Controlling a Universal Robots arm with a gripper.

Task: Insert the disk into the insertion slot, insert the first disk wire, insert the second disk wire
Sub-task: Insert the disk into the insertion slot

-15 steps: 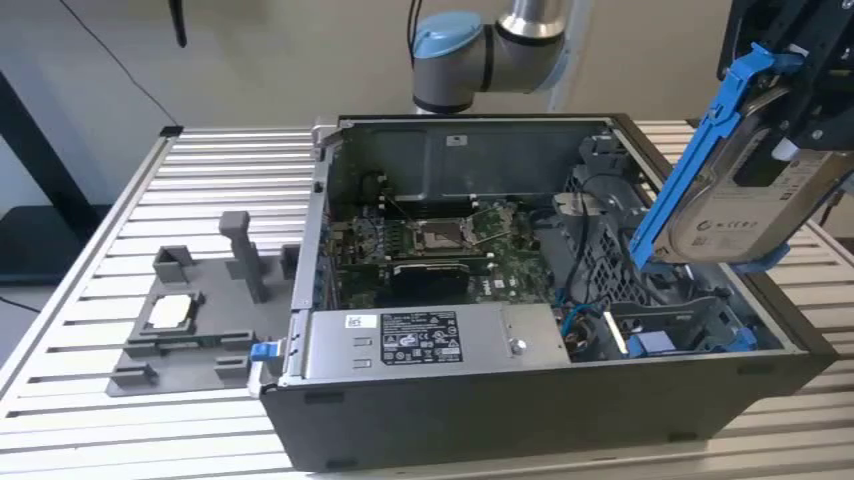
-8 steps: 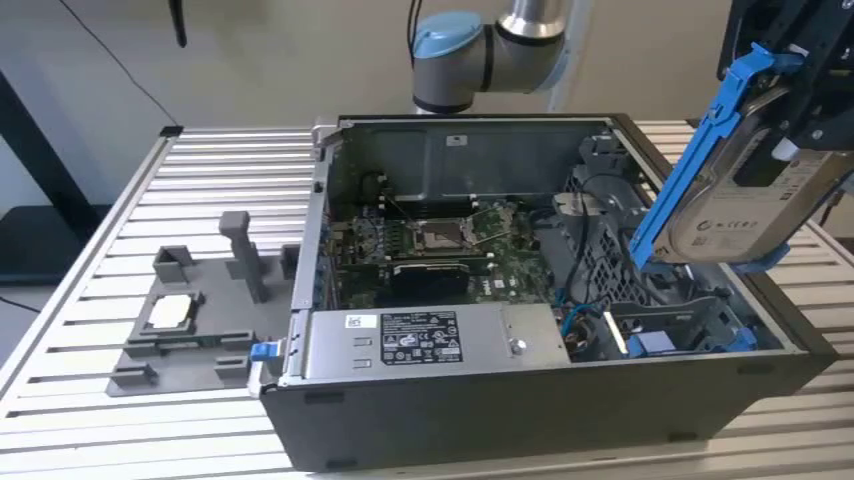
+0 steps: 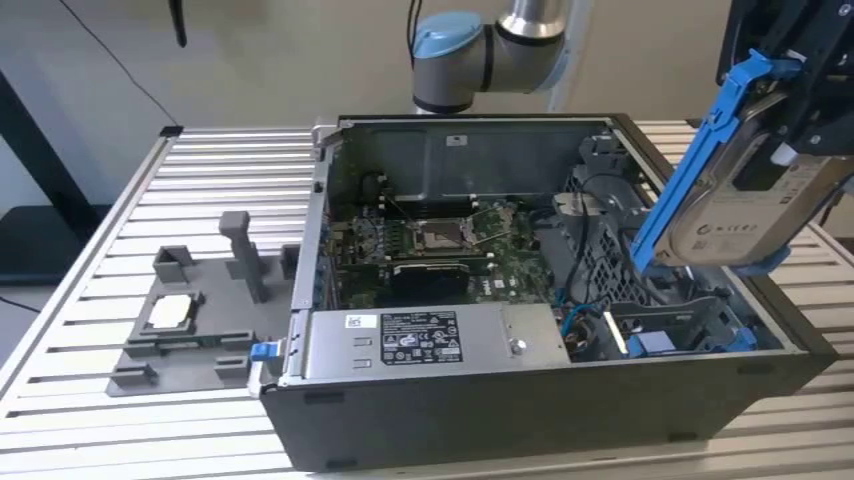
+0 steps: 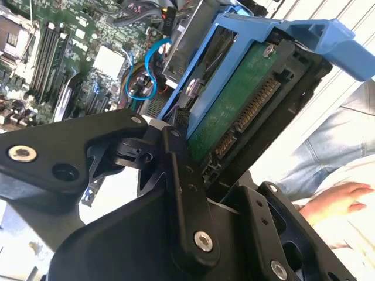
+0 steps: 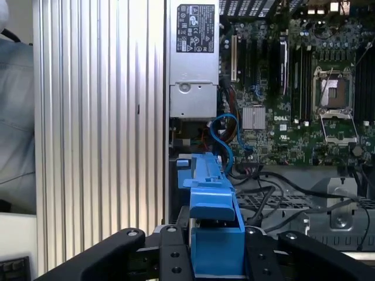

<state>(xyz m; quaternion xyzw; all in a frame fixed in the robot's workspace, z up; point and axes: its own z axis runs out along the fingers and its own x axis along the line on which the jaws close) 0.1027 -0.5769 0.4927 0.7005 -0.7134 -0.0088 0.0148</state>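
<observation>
My gripper (image 3: 798, 120) is shut on the disk (image 3: 742, 195), a silver-grey drive in a bright blue carrier. It hangs tilted above the open computer case's side at the exterior view's right. In both wrist views black fingers (image 4: 176, 153) clamp the disk (image 5: 214, 234) from two sides. The second wrist view shows the disk's green circuit board and connector edge (image 4: 237, 111). The insertion slot (image 3: 674, 325), a dark perforated bay with blue tabs, lies below the disk inside the case. A looped blue disk wire (image 3: 574, 322) (image 4: 145, 76) (image 5: 225, 133) sits beside the bay, with black cables (image 5: 293, 187) near it.
The case holds a grey labelled power-supply box (image 3: 400, 342) (image 5: 195, 55) and a motherboard with a square processor socket (image 3: 438, 236) (image 5: 334, 91). A grey fixture (image 3: 187, 315) stands on the slatted table (image 3: 214, 170). A person's hand (image 4: 341, 200) is in the background of the second wrist view.
</observation>
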